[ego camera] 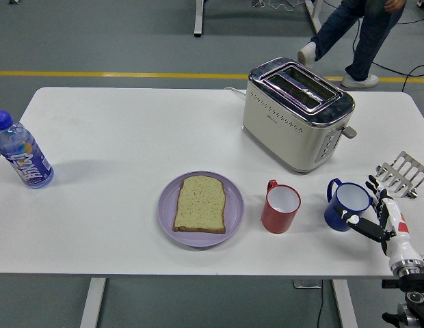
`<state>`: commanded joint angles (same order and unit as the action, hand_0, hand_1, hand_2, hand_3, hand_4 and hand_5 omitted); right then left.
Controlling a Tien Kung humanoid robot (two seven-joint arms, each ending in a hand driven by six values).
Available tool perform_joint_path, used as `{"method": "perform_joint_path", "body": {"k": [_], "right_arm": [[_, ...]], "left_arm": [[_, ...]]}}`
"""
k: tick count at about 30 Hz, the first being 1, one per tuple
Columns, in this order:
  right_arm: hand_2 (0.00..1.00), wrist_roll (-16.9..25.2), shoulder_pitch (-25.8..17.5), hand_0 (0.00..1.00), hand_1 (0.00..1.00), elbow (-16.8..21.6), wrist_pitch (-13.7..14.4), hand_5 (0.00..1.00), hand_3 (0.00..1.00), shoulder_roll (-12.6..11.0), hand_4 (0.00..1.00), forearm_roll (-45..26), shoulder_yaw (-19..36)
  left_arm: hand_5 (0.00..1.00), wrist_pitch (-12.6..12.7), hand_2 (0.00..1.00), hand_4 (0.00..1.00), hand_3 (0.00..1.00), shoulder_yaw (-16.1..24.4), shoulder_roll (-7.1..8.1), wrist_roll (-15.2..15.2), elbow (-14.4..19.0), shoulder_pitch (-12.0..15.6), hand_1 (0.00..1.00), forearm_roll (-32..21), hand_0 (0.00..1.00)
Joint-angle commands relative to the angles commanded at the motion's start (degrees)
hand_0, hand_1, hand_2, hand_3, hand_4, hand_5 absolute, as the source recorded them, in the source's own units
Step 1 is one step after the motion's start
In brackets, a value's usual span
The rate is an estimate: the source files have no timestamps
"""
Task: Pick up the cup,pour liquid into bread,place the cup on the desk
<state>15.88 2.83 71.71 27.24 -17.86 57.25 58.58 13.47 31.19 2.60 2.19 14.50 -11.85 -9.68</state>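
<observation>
White worktop (130, 137) is sitting mid-frame; lower right, right robot hand (377, 212) is spreading released fingers, thumb touching blue cup (347, 205).

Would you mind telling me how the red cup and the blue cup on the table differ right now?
The red cup stands beside the purple plate, while the blue cup stands farther right. The right hand has a fingertip at the blue cup's side; no hand touches the red cup. Both stand upright, have white insides, and have handles pointing toward the upper left.
</observation>
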Motion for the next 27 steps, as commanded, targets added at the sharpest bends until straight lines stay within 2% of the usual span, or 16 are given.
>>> {"method": "perform_joint_path", "body": {"k": [27], "right_arm": [[0.931,0.65,4.64,0.984,0.836,-4.56,3.96,0.166,0.998,0.45,0.983,-6.03,-6.59]], "left_arm": [[0.998,0.32,0.773,0.396,0.611,0.64,0.21,0.24,0.07,0.14,0.756,0.87,0.69]]}}
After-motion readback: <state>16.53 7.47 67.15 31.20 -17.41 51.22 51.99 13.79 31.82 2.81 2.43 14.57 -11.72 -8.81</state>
